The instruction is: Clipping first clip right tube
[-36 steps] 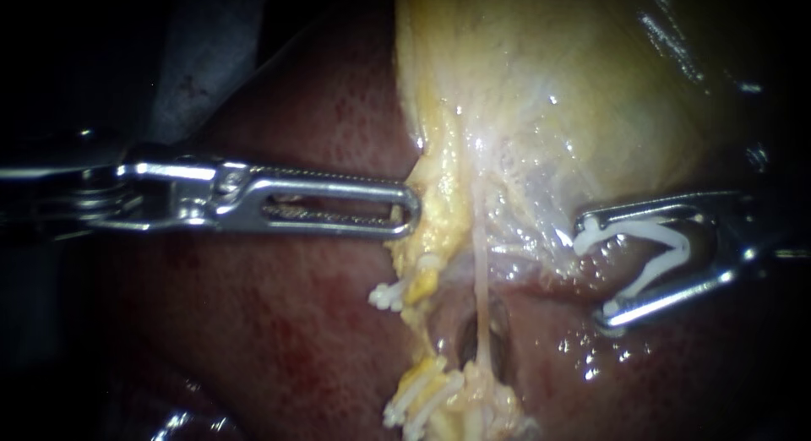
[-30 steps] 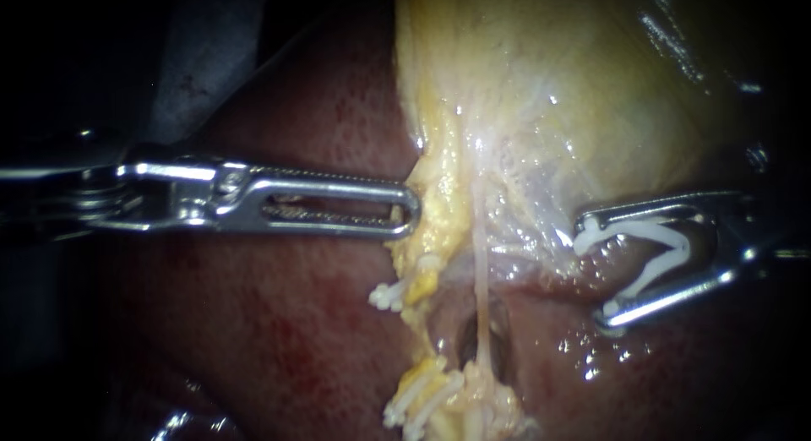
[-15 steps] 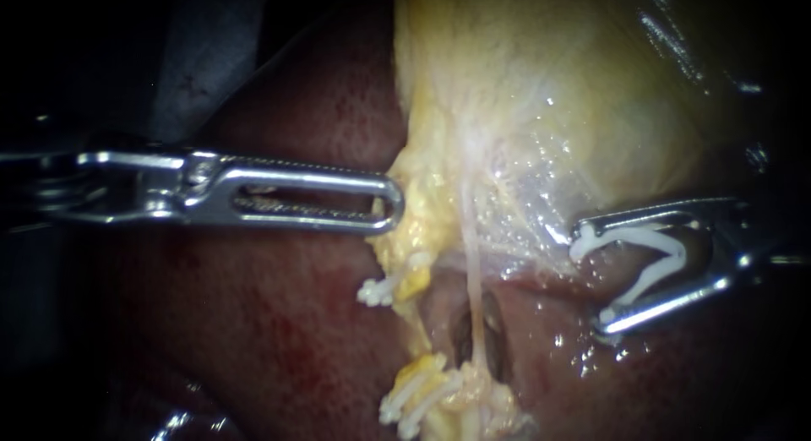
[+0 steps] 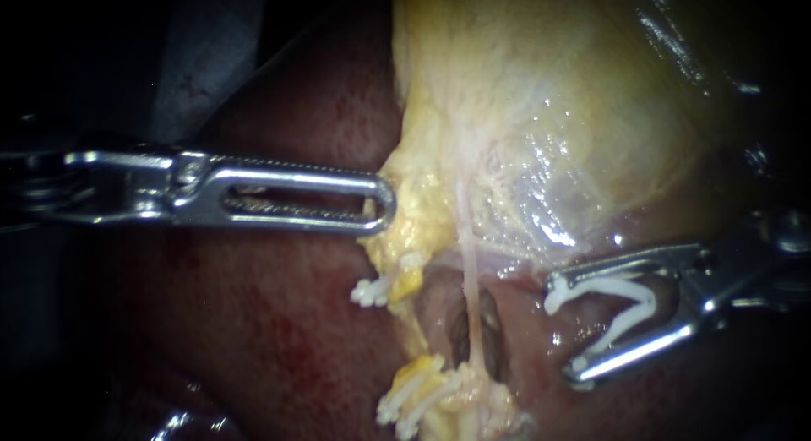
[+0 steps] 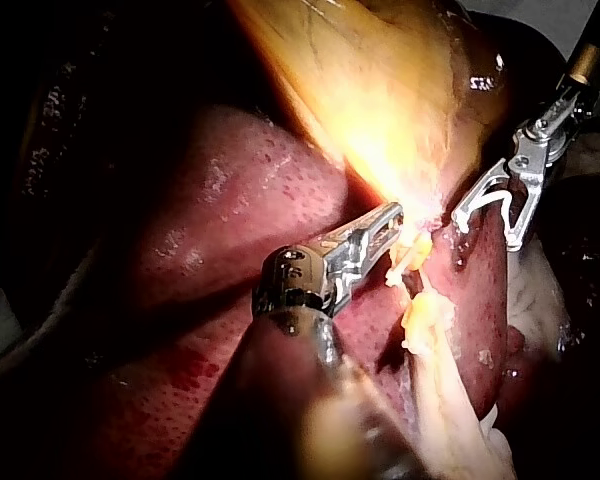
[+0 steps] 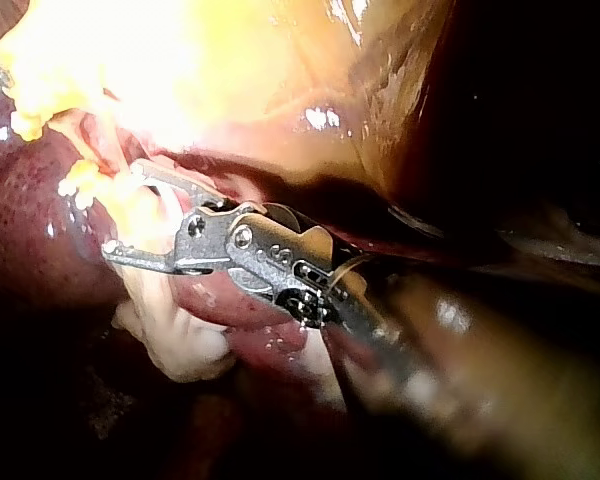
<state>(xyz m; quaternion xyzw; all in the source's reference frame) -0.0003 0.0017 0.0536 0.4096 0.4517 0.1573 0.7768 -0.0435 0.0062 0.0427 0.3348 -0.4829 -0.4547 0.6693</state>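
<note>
A thin pale tube (image 4: 470, 276), the right one, runs down from the gallbladder (image 4: 541, 95) to the liver bed. To its left a yellow fatty tube (image 4: 407, 323) carries white clips, one clip (image 4: 372, 291) above and two clips (image 4: 412, 397) below. My right instrument (image 4: 566, 333) holds an open white clip (image 4: 621, 310) between wide-spread jaws, just right of the pale tube and apart from it. My left instrument (image 4: 376, 206) has its slotted jaws shut on the yellow tissue at the gallbladder's neck. It also shows in the left wrist view as the left instrument (image 5: 385, 222).
Dark red liver (image 4: 279, 323) lies under and to the left of the tubes. A small dark opening (image 4: 460, 335) sits behind the pale tube. In the right wrist view my right instrument (image 6: 123, 208) lies over pale fatty tissue (image 6: 170, 330).
My left instrument has drawn the gallbladder's neck tissue to the left. My right instrument, with its clip, has moved down and left, closer to the pale tube.
</note>
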